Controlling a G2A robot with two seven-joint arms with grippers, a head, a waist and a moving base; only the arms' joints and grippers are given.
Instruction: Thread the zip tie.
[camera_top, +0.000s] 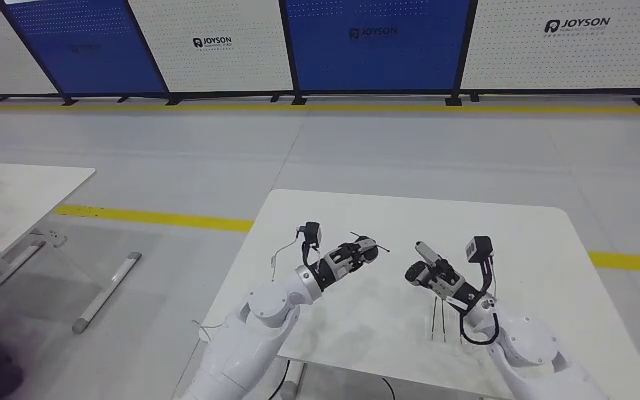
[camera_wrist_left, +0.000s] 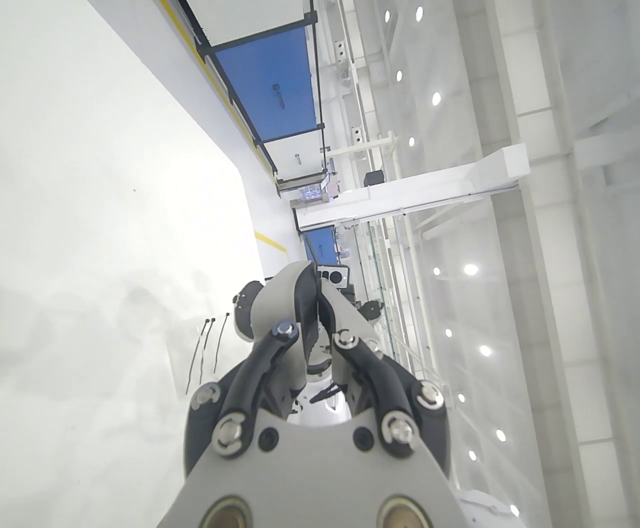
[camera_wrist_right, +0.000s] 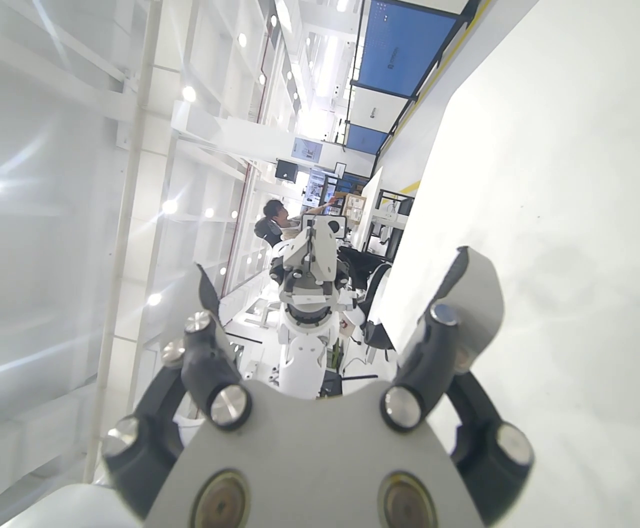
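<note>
Three thin black plastic zip ties (camera_wrist_left: 220, 345) lie side by side on the white rectangular table (camera_top: 330, 215), near right. Left gripper (camera_top: 366, 248): fingers pressed together, holding a thin black zip tie. Right gripper (camera_top: 413, 272): spread wide, holding nothing

Some zip ties (camera_top: 437, 322) lie on the table (camera_top: 330, 215), near the robot's edge, just beside the right arm. The left gripper (camera_top: 370, 248) and right gripper (camera_top: 415, 263) hang over the middle, apart.
</note>
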